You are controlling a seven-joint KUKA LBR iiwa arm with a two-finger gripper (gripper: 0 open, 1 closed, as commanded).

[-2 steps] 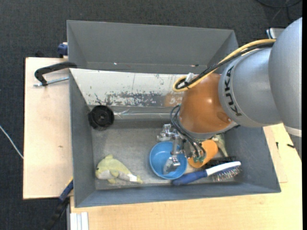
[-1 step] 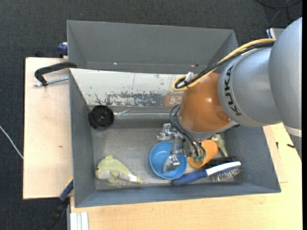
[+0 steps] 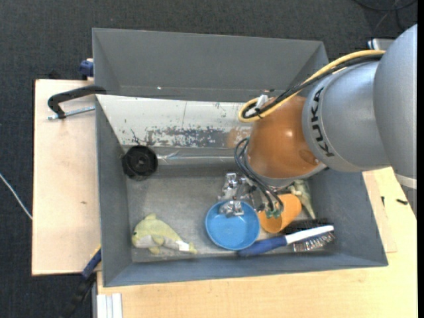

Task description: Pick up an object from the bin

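In the bin [image 3: 112,197] I count one black round cap [image 3: 139,162]; one pale yellow soft toy [image 3: 156,234]; one blue bowl [image 3: 228,234]; one orange cup [image 3: 285,216]; one blue-handled brush [image 3: 285,240].

Round blue bowl [image 3: 228,234], upright, on bin [image 3: 179,197] floor nr front wall.

Bin [image 3: 109,197] plain grey all over; far wall paler, with a band of dark blue-black speckled scuffs. Round cap [image 3: 139,162] black. Plush toy [image 3: 156,234] pale yellow-green, whitish at one end. Bowl [image 3: 232,232] bright blue, no pattern. Cup [image 3: 286,214] orange, plain. Brush [image 3: 291,238]: blue handle, white head, dark bristles. Gripper [image 3: 233,205] bare silver metal. Wrist cover [image 3: 281,144] glossy orange. Arm [image 3: 371,118] silver-grey with black KUKA lettering. Cables [image 3: 331,65] yellow and black. Floor around the bin dark charcoal; boards beside it light tan.
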